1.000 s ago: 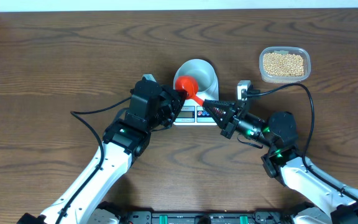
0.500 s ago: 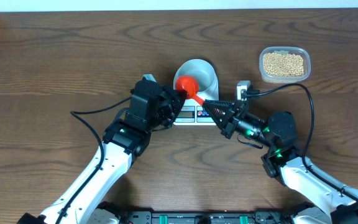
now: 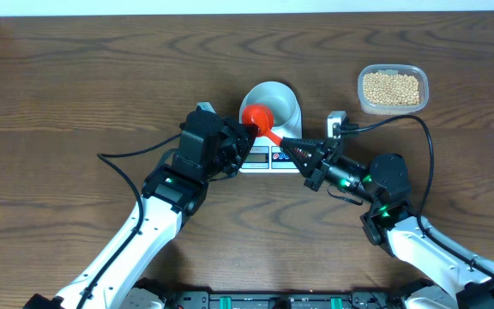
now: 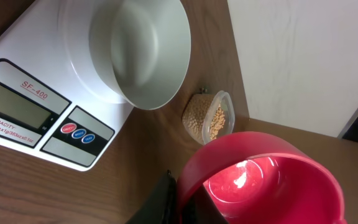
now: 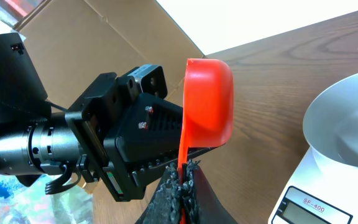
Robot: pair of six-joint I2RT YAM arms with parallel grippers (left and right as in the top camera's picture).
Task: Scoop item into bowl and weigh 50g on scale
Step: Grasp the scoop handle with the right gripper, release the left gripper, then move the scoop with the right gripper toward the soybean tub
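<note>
- Worktop (image 3: 101,77): dark brown wood grain, carries all the items below.
- Scale (image 3: 257,159): flat, white, at centre frame in the overhead view. Its grey display and its red and blue buttons face the lower edge. The display reading is too small to tell.
- Bowl (image 3: 285,99): white and round, standing on the scale's platform just above the display. The left wrist view shows its inside bare.
- Clear tub (image 3: 360,89): upper right of the overhead view, well apart from the scale, lid off.
- Beans (image 3: 391,87): yellowish-tan, all lying in the tub and covering its floor.
- Red scoop (image 3: 258,117): its cup overlaps the bowl's lower-left rim in the overhead view, handle running to the lower right. The left wrist view shows the cup bare inside.
- Right claw (image 5: 182,180): pinched tight on the scoop's handle.
- Left claw (image 3: 245,137): just left of the scoop's cup. One dark finger shows beside the cup; cannot tell how far it is parted.
</note>
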